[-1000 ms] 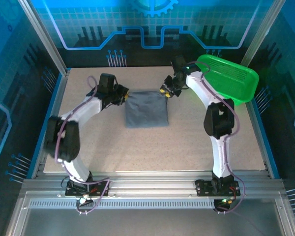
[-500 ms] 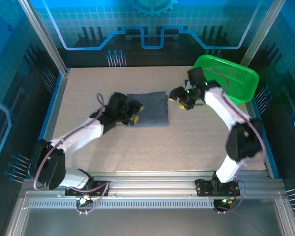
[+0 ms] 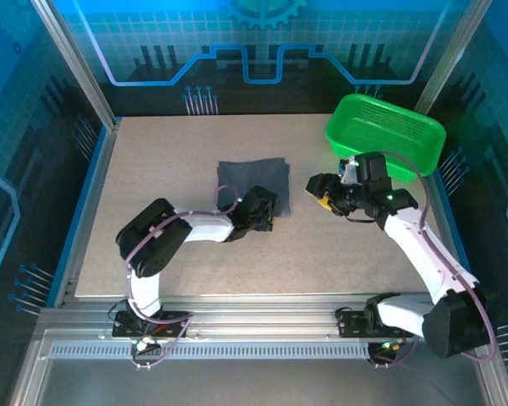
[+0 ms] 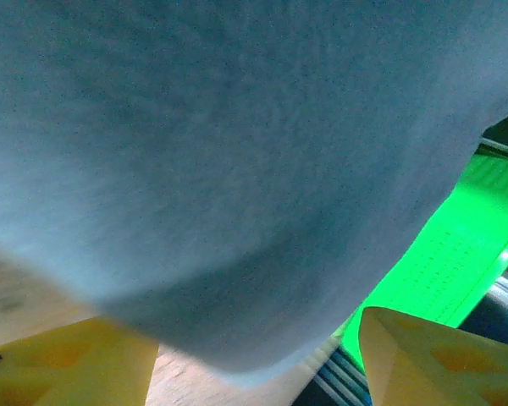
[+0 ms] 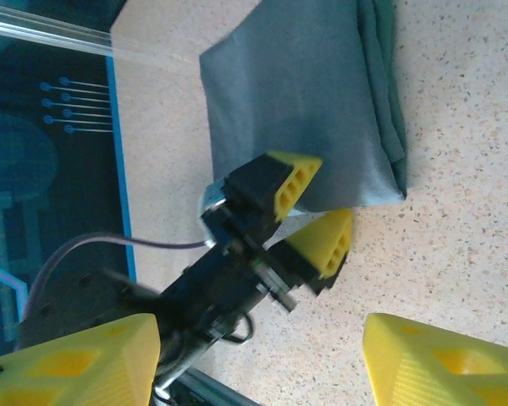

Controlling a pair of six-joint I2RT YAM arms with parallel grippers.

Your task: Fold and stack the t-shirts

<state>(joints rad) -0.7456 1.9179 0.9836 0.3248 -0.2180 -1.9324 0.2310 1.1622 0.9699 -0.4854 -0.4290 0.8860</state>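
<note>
One folded slate-grey t-shirt [image 3: 252, 182] lies flat at the middle of the table, also in the right wrist view [image 5: 305, 101] and close up in the left wrist view [image 4: 237, 152]. My left gripper [image 3: 267, 205] is at the shirt's near edge, jaws open. The right wrist view shows the left gripper [image 5: 309, 213] with one fingertip over the cloth and the other on the table beside it. Its yellow fingertips [image 4: 440, 355] stand wide apart, with the left gripper [image 4: 254, 376] holding nothing. My right gripper [image 3: 319, 188], [image 5: 258, 368] hovers open just right of the shirt, empty.
A bright green mesh basket [image 3: 389, 135] sits at the back right corner, and the left wrist view catches the basket [image 4: 440, 271] past the cloth. Speckled table [image 3: 339, 254] lies bare in front of the shirt. Blue-edged enclosure walls [image 3: 93, 178] ring the table.
Both grippers have let go of the shirt's far corners and opened. The left swung to the shirt's near edge; the right drew back toward me on the shirt's right side.
</note>
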